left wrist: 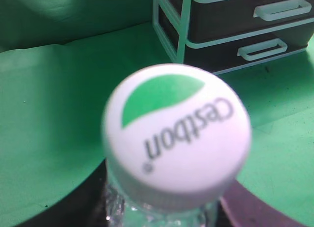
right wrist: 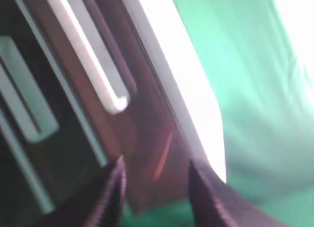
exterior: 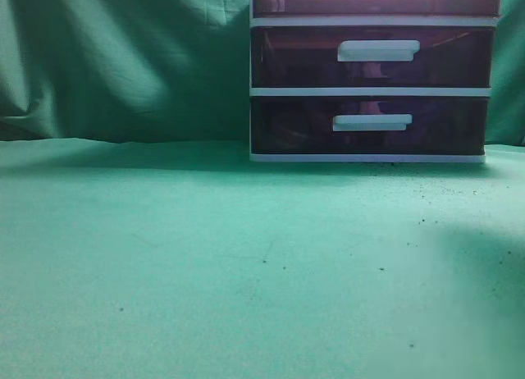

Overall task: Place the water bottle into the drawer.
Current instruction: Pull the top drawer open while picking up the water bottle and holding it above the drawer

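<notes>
The water bottle (left wrist: 176, 138) fills the left wrist view: clear plastic with a white cap bearing a green leaf. My left gripper (left wrist: 162, 212) is shut on its neck, the dark fingers showing at either side below the cap. Bottle and left gripper are out of the exterior view. The drawer (exterior: 312, 0) is the topmost one of the white-framed unit, cut off by the frame's top edge. In the right wrist view the drawer (right wrist: 147, 138) and its white handle (right wrist: 93, 70) are close and blurred. My right gripper (right wrist: 154, 187) is open, right in front of the drawer's front.
Two like drawers, middle (exterior: 295, 59) and bottom (exterior: 287, 125), sit below. They also show in the left wrist view (left wrist: 221, 20), ahead and to the right of the bottle. Green cloth (exterior: 205, 264) covers the table and hangs behind.
</notes>
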Robot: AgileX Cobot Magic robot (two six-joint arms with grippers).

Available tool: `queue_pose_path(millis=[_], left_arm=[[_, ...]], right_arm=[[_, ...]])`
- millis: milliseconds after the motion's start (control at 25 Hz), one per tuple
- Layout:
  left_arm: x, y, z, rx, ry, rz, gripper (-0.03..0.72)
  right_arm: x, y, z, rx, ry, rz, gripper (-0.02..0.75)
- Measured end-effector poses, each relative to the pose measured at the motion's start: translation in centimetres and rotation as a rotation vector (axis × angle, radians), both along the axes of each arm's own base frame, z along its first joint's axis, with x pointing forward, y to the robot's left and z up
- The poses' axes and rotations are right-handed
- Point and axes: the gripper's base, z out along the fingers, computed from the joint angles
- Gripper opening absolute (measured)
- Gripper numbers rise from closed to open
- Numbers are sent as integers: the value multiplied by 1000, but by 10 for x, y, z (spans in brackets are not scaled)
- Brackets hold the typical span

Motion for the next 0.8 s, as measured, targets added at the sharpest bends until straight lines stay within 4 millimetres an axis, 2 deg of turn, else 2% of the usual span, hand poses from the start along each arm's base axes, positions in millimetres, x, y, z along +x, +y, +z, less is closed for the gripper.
queue_pose_path(millis=[120, 240, 280, 480, 760, 800], left_arm=[[0, 0, 0, 0, 0, 0, 274], [0, 0, 0, 0, 0, 0, 274], [0, 0, 0, 0, 0, 0, 274], [0, 0, 0, 0, 0, 0, 274], [0, 0, 0, 5, -2, 0, 274], [0, 0, 0, 5, -2, 0, 274]], right_arm=[[22, 20, -17, -147, -91, 107, 375], [42, 32, -30, -191, -97, 150, 362], [49, 34, -33, -196, -96, 155, 403], [75, 41, -48, -237, -92, 186, 388], [92, 48, -56, -309, -115, 234, 388], [93, 49, -54, -317, -127, 237, 304]])
